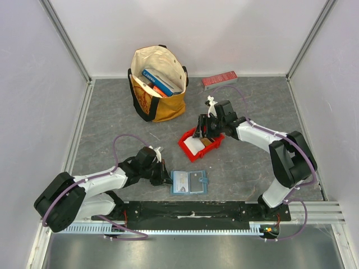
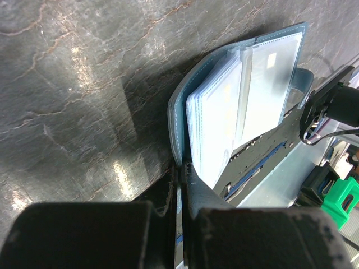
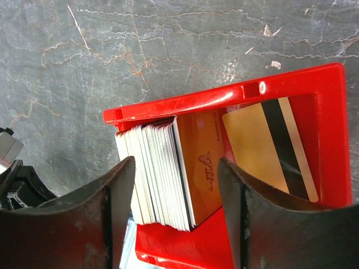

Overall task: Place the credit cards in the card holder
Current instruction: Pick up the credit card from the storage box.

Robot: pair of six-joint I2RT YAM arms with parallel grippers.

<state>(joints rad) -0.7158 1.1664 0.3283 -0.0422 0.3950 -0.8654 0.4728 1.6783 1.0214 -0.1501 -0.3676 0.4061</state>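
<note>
- Overhead, the left gripper (image 1: 164, 171) sits at the left edge of the teal holder (image 1: 189, 182), which lies open on the grey table (image 1: 252, 174) just ahead of the arm bases. The right gripper (image 1: 203, 133) points down into the red bin (image 1: 188, 154) at mid-table, where the cards (image 1: 196, 147) lie. A bag (image 1: 158, 84) and a long red box (image 1: 219, 80) stand well apart at the back.
- Closer, the left wrist view shows the left gripper (image 2: 180, 168) with its fingers (image 2: 196, 224) pressed together, pinching the edge of the cover of the holder (image 2: 241, 101). The clear sleeves fan open beyond.
- Lastly, the right wrist view has the right gripper (image 3: 175, 165) with fingers (image 3: 115, 213) spread wide, one on each side of an upright stack of cards (image 3: 157, 179) in the bin (image 3: 224, 98). Whether the pads touch the stack cannot be told. A tan card (image 3: 247, 140) with a dark stripe lies flat in the bin, just beside the stack.
</note>
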